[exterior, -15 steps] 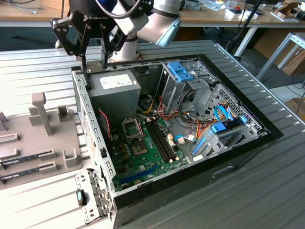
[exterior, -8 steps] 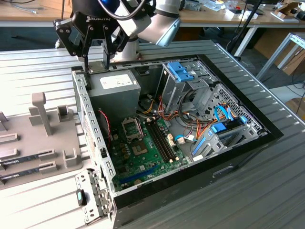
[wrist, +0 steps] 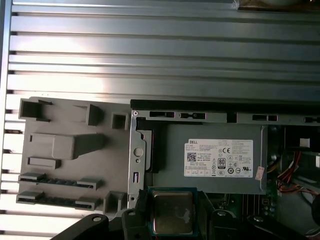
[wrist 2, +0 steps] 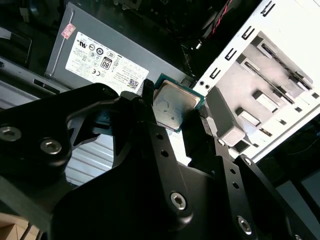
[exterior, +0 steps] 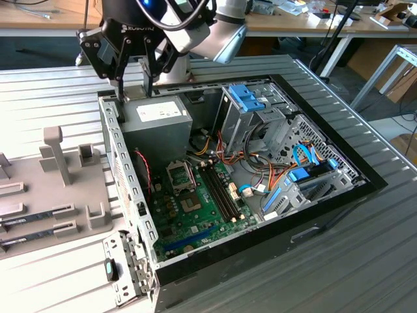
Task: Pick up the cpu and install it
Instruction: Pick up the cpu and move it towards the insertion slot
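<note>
Black gripper [exterior: 135, 93] on the robot arm [exterior: 215, 32], fingers pointing down, just above the grey power supply [exterior: 159, 124] at one corner of the open computer case [exterior: 273, 238]. Inside, green motherboard [exterior: 195, 222] with CPU socket [exterior: 179, 175] and memory slots [exterior: 221, 189]; near them a drive cage with blue latch [exterior: 246, 98]. At the exterior view's left, grey fixture tray [exterior: 39, 189] on the ribbed metal table [exterior: 365, 261].

The place looked like a robotics lab or electronics workshop. In the exterior view, an open computer case [exterior: 260, 163] lay on a ribbed metal table [exterior: 52, 85], with a grey moulded parts fixture [exterior: 58, 189] at the left of the frame. A robot arm [exterior: 221, 32] hung over the case at upper centre. Wooden workbenches [exterior: 39, 16] strewn with cables ran along the top edge, and a cardboard box [exterior: 395, 12] sat at the upper right.
</note>
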Available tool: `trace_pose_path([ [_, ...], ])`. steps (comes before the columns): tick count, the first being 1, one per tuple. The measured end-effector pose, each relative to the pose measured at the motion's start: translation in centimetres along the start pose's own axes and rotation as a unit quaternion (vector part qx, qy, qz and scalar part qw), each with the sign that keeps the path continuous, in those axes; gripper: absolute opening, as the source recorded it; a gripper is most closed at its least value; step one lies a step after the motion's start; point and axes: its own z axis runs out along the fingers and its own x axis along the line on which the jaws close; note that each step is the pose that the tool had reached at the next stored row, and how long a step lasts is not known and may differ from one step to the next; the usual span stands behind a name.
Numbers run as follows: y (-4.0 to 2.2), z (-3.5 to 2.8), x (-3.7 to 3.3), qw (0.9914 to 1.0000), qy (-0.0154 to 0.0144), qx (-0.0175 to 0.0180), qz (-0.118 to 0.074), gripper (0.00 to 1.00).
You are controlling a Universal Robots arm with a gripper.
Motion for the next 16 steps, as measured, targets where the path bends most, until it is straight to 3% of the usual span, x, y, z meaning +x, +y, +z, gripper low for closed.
trace_pose_path([
  [9, -0.49, 0.13, -0.33, 1.0, 0.0001, 0.0001, 0.0, 0.47],
  [16, -0.94, 0.33, -0.96, 1.0, 0.0001, 0.0001, 0.0, 0.47],
])
